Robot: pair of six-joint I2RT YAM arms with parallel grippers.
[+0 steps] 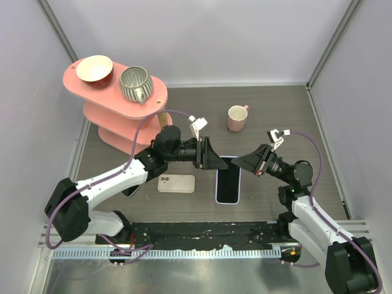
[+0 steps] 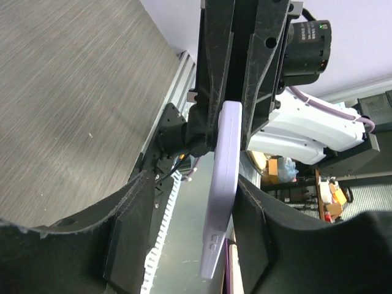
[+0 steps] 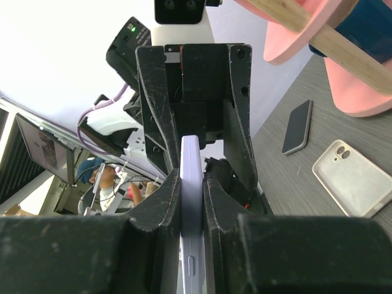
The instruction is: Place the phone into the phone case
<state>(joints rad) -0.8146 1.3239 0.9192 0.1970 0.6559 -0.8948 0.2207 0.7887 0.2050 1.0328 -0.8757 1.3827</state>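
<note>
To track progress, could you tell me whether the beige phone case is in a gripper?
No, the beige phone case lies flat on the table with nothing gripping it.

white arms (image 1: 109,182), purple cables (image 1: 140,130)

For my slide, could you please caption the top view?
Right jaws clamp a lavender phone, left jaws open; cream case nearby.

We saw plain white walls (image 1: 214,37) on three sides, with grey corner posts (image 1: 331,43). The table (image 1: 288,110) was dark grey with a fine grain. A pink tiered stand (image 1: 104,116) stood at its far left. A toothed rail (image 1: 184,253) ran along the near edge, with a brushed metal plate (image 1: 184,278) below it. Light was soft and even. In the right wrist view we noted a monitor (image 3: 40,144) beyond the walls.
</note>
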